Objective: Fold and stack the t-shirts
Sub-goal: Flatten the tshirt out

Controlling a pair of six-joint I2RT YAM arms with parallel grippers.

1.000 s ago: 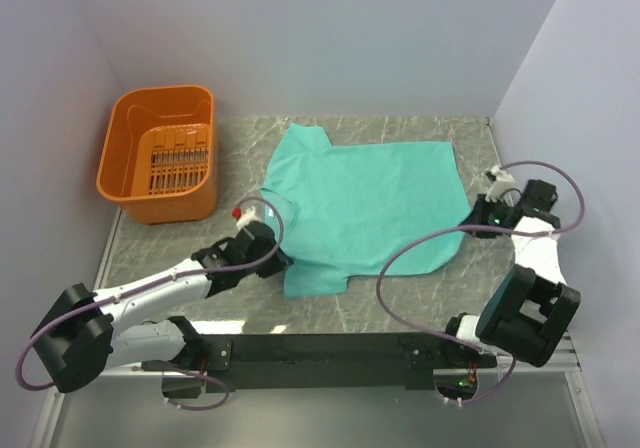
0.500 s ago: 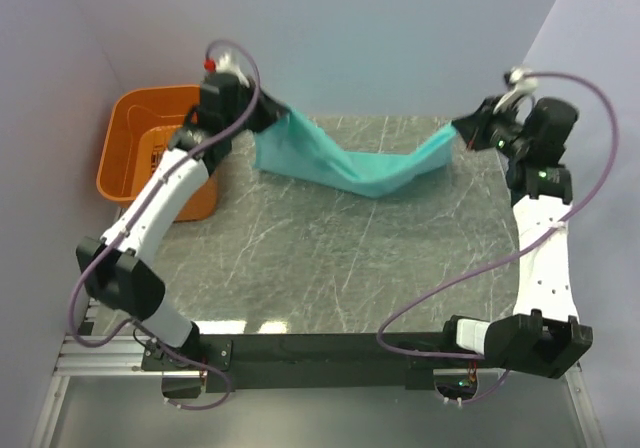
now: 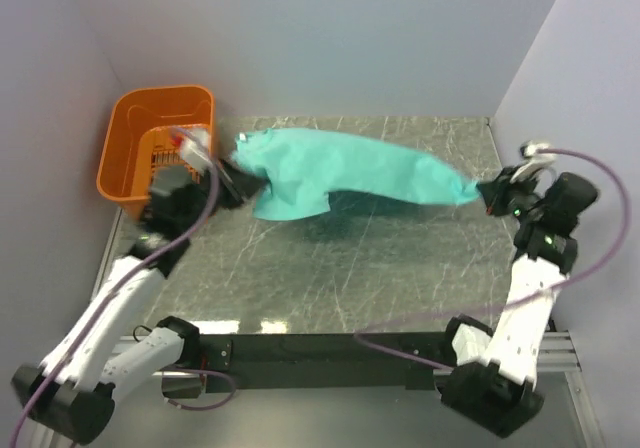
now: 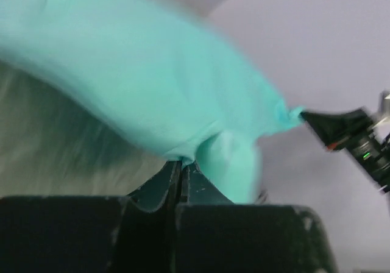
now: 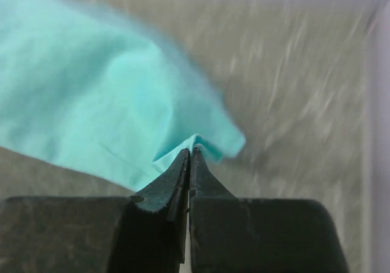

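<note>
T-shirt [image 3: 350,173] hangs stretched between 2 outstretched arms, left pincer [image 3: 243,180] and right pincer [image 3: 483,193] each clamped on an end.

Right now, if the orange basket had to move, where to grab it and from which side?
Probably the rim of the orange basket on the side facing the t-shirt, from straight above: it stands upright and open, so that thin wall fits between jaws. The left gripper is nearest, but it is shut on the t-shirt.
</note>
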